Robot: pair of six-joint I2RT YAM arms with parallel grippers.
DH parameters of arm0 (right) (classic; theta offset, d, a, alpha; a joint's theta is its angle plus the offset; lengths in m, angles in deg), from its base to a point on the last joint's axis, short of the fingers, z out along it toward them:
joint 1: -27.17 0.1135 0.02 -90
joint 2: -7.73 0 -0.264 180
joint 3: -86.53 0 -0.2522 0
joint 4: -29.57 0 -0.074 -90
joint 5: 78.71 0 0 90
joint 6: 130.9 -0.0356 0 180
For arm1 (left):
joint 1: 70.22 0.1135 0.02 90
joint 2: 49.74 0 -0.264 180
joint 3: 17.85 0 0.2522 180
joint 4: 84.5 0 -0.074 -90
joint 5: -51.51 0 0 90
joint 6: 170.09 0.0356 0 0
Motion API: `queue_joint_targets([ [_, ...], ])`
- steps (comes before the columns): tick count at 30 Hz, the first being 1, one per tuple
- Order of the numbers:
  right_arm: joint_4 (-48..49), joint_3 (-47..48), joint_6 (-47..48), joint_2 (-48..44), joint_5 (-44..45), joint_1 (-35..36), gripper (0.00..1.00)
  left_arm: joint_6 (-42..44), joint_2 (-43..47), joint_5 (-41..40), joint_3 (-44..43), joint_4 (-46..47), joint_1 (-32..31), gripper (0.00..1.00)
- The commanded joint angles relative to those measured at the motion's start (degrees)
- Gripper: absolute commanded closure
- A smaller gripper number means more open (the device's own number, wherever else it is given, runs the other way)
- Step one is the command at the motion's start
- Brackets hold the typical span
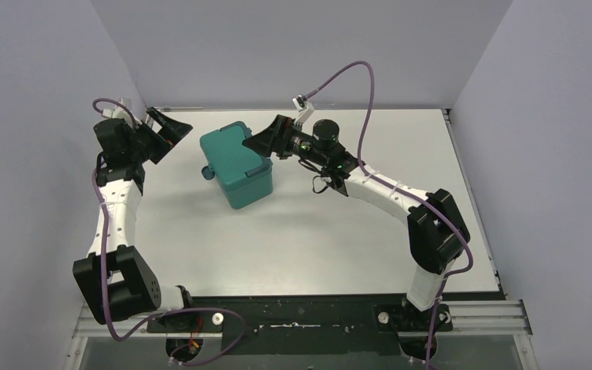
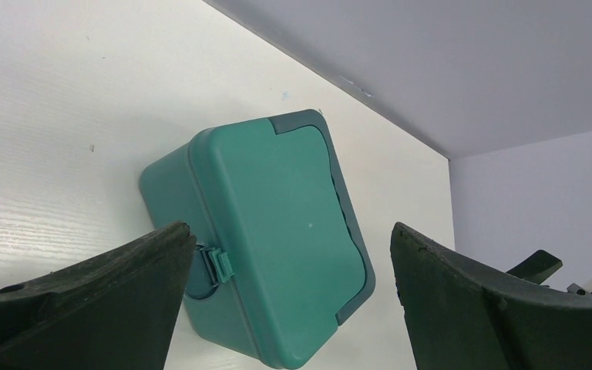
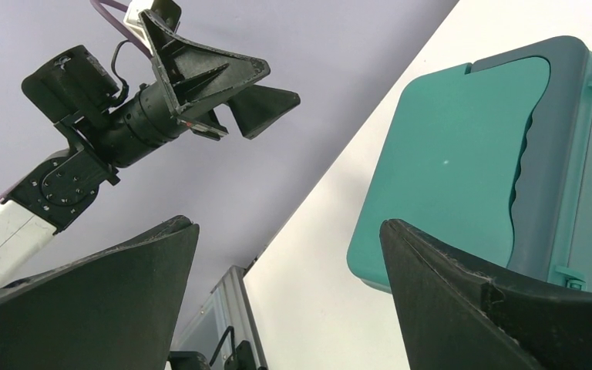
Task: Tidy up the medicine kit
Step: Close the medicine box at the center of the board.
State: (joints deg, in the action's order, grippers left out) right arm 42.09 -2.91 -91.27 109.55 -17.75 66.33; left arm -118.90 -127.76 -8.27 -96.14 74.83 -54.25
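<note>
At the near edge, both arm bases are bolted to a metal rail (image 1: 301, 316), and from there the white table (image 1: 316, 231) goes away toward the back. The left arm rises along the left side and the right arm reaches in from the right, with a purple cable (image 1: 354, 77) looping above it. Further in, the medicine kit (image 1: 239, 166) stands on the table, in the far-left part of it and between the two claws. Its lid (image 2: 277, 223) is closed, flat on the box, and a darker band runs along one long edge of it. A small knob (image 1: 208, 173) sticks out on the side of the kit that faces the left arm. The left gripper (image 1: 176, 137) hangs above the table just beside the kit, on its left, with the fingers spread wide and nothing between them (its wrist camera looks down on the lid through the gap). The right gripper (image 1: 260, 146) is at the far-right corner of the kit, also released and empty; whether a finger touches the lid I cannot tell. Behind all this, the grey wall (image 1: 293, 46) closes the far end of the table.
</note>
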Motion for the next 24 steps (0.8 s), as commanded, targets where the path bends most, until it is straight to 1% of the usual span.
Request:
queue_joint_targets([
  [1, 2.3, 2.8, -0.3, 1.0, -0.8, 0.6, 0.08, 0.8, 2.0, -0.1, -1.9, 1.1, 0.0, 0.03],
  [4, 2.7, 3.1, -1.0, 2.1, -0.9, 0.6, 0.12, 1.4, 2.1, -0.4, -0.6, 1.8, -0.5, 0.06],
  [9, 0.8, 4.6, -1.0, 4.5, 0.2, 0.6, 0.21, 1.3, 0.6, -0.6, 3.7, 4.9, -1.1, 0.1],
  [12, -4.4, 7.7, 0.3, 6.4, 2.5, 0.7, 0.24, 1.7, -0.8, 0.1, 5.8, 6.0, -1.3, 0.09],
  [14, -9.9, 11.2, 2.0, 8.3, 4.5, 0.7, 0.3, 1.6, -1.6, -0.3, 6.8, 6.1, -1.4, 0.05],
  [15, -12.3, 12.7, 2.7, 9.2, 5.6, 0.8, 0.33, 1.1, -2.1, -0.9, 7.3, 6.1, -1.4, 0.05],
  [17, -15.7, 14.9, 3.1, 11.0, 6.9, 0.8, 0.43, 0.5, -3.4, -1.7, 8.3, 6.0, -1.4, 0.03],
  [21, -16.2, 15.9, 2.6, 12.6, 8.1, 1.1, 0.7, 0.5, -6.4, -0.5, 9.5, 6.1, -1.6, 0.03],
  [23, -17.2, 16.8, 2.8, 13.6, 8.6, 1.4, 0.79, 0.5, -7.7, 0.3, 10.5, 6.1, -1.6, 0.03],
  [24, -17.8, 17.5, 2.8, 14.1, 8.7, 1.4, 0.83, 0.3, -8.2, 0.7, 11.0, 8.3, -1.6, 0.03],
])
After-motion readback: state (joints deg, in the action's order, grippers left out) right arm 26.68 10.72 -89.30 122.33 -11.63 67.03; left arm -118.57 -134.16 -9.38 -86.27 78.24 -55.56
